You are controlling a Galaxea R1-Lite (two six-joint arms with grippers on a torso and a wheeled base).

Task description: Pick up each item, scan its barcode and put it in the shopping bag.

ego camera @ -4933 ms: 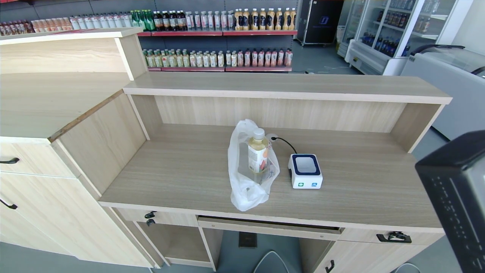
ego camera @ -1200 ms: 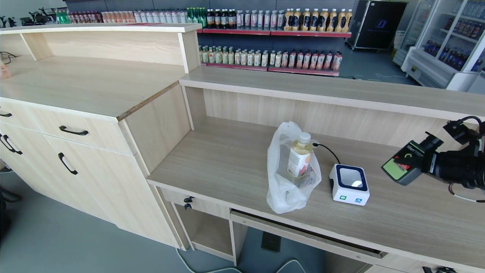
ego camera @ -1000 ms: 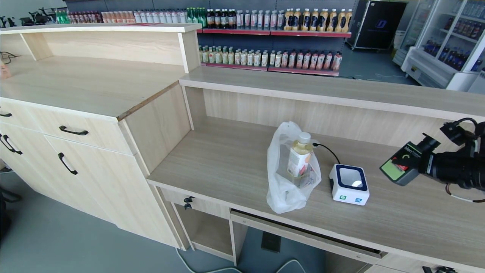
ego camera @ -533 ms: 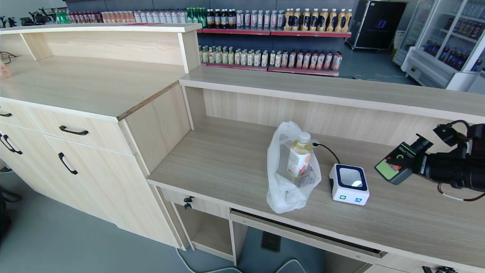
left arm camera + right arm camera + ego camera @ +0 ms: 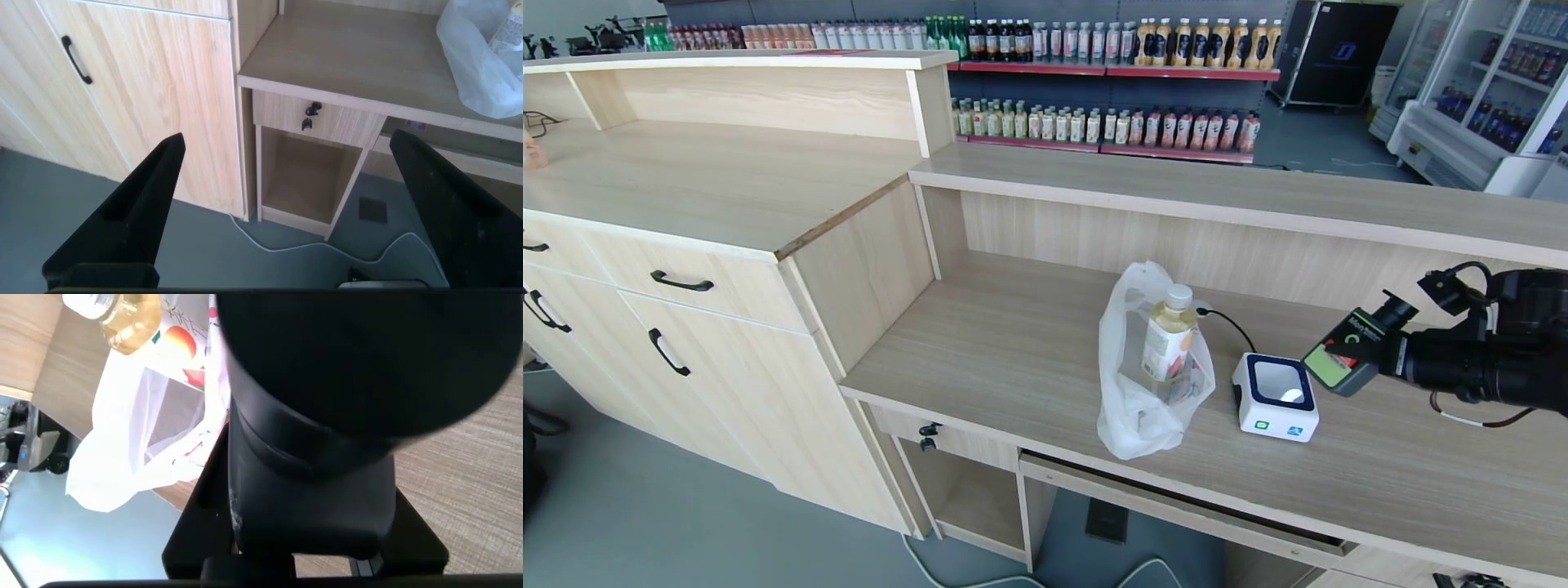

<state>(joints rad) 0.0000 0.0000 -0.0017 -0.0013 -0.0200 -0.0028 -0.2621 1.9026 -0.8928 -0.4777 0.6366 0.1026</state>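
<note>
One item is off the counter: a small black bottle (image 5: pixel 1342 360) with a green label, clamped end-on in your right gripper (image 5: pixel 1388 353). It hangs in the air to the right of the scanner (image 5: pixel 1275 398), near it but not touching, and higher than the scanner's window. In the right wrist view the bottle (image 5: pixel 310 441) is a dark blur close to the lens, so you cannot make out the fingers on it there.

The white scanner sits flat on the wooden counter (image 5: pixel 1029 351), and its black cable (image 5: pixel 1227 323) runs back toward the rear panel. Just left of it stands the shopping bag (image 5: pixel 1131 408), thin white plastic with its mouth open upward. Inside the bag a bottle (image 5: pixel 1169 335) of pale yellow drink with a white cap stands upright. The right wrist view catches the same bag (image 5: pixel 139 441) and bottle (image 5: pixel 122 318) from above.

Your left gripper (image 5: pixel 286 140) is held up in front of the counter with its two fingers (image 5: pixel 122 220) spread wide apart and nothing between them. Past them you see a small drawer (image 5: pixel 315 118) with a lock under the counter edge and a cabinet door (image 5: pixel 139 90) beside it. Shelves of bottled drinks (image 5: pixel 1094 82) line the wall behind.
</note>
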